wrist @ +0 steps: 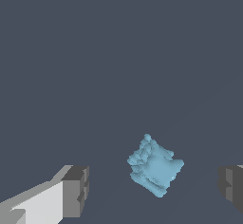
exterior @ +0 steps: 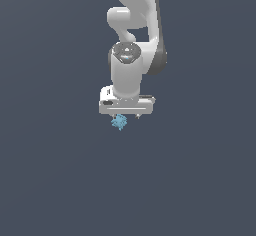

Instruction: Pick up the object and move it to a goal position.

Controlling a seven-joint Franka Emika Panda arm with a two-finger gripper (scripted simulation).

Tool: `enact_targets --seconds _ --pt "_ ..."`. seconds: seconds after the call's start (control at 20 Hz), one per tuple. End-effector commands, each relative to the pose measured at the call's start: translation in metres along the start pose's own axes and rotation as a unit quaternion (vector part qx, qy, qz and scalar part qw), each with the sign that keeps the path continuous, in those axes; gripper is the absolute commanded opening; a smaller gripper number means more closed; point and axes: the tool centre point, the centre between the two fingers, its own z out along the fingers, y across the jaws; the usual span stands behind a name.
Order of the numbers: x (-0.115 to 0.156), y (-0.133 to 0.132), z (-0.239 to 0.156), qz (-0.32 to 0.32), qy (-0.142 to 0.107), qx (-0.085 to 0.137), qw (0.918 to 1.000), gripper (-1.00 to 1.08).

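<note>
Nearest the wrist camera are the two dark grey finger pads of the white robot hand, one on a pale white finger, the other just showing at the picture's edge. They stand spread wide apart, and neither one touches anything.

Between those pads, but off the midline and nearer the pad at the picture's edge, lies the small light-blue lumpy clump. Its surface is bumpy and uneven, with a little knob sticking out at one end and a paler, smoother face toward the other. A clear gap of plain dark blue-grey ground shows on each side of it, so the hand is around the clump and not gripping it.

In the exterior view the white and grey robot arm comes down from the top of the picture, with a dark grey joint on the exterior view's right and a round grey cap on its wrist. The broad white hand hangs at the arm's lower end, pointing downward. The blue clump shows right below the hand's underside, toward the exterior view's left of the hand's middle, and it is far smaller than the hand. Whether the fingertips reach the ground cannot be told from here. Everything around is the same flat dark blue-grey.
</note>
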Motion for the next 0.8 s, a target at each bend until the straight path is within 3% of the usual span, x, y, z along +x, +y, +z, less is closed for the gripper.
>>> enact_targets --seconds 0.0,0.4,0.75 --pt "0.000 0.000 0.000 0.000 0.000 0.000 1.0000 1.00" --pt "0.008 0.020 -0.012 0.037 0.017 0.009 0.9992 1.00" --pt "0.007 0.021 -0.011 0.032 0.017 0.009 0.9993 1.00"
